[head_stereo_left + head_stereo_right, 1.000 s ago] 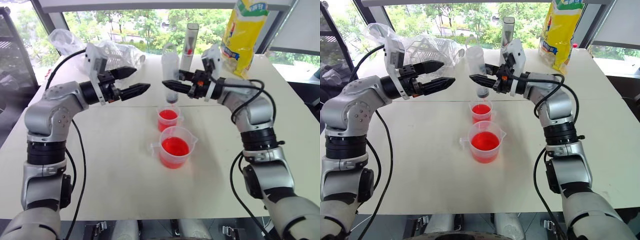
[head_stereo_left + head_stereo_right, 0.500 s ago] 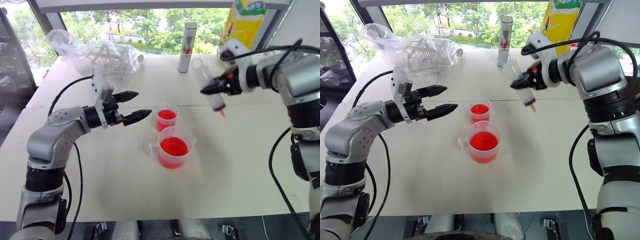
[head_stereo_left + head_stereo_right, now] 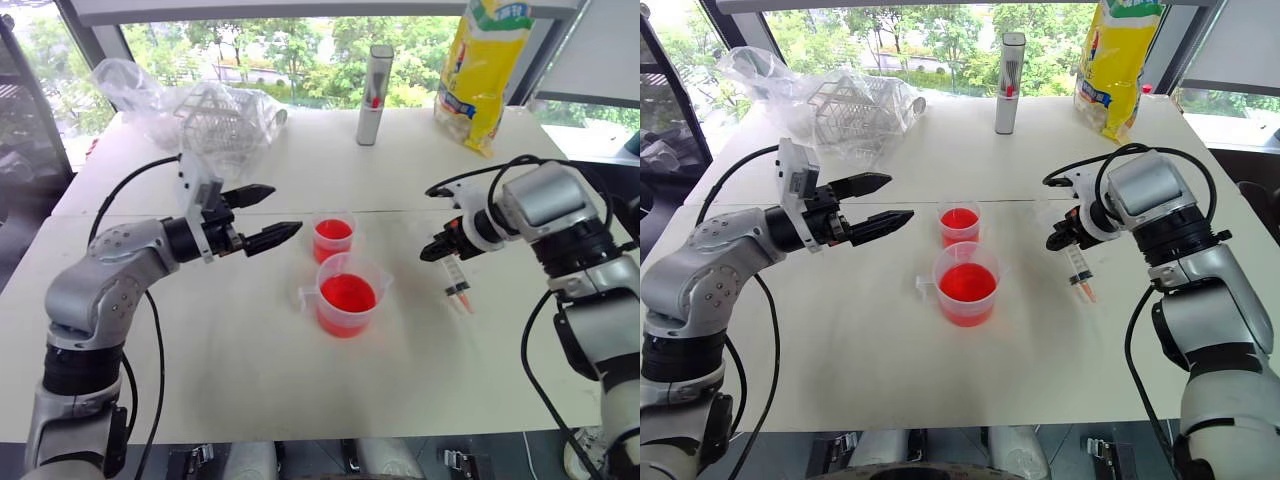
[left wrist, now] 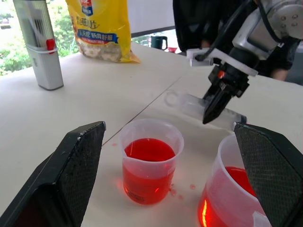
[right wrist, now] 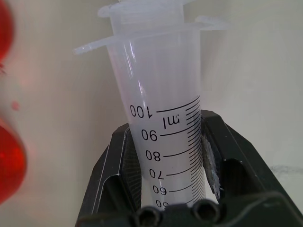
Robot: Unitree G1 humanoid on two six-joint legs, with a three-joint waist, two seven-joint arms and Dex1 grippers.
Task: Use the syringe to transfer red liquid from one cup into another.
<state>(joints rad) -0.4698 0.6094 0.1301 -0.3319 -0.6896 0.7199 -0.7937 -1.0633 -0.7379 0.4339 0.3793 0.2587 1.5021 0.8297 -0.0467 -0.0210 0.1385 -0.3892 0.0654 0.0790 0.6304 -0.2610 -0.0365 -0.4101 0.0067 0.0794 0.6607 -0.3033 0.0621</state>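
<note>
White tabletop (image 3: 250, 380), left claw (image 3: 263, 214) left of centre with fingers spread wide and empty, right claw (image 3: 432, 249) at centre right clamped on the syringe (image 3: 456, 284), handled cup (image 3: 347, 297) of red liquid (image 3: 347, 292) at centre, smaller cup (image 3: 333, 237) just above it

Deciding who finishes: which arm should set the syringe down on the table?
Right, probably. The right gripper is shut on the syringe, low over the table beside the cups. The left gripper is open, holding nothing.
</note>
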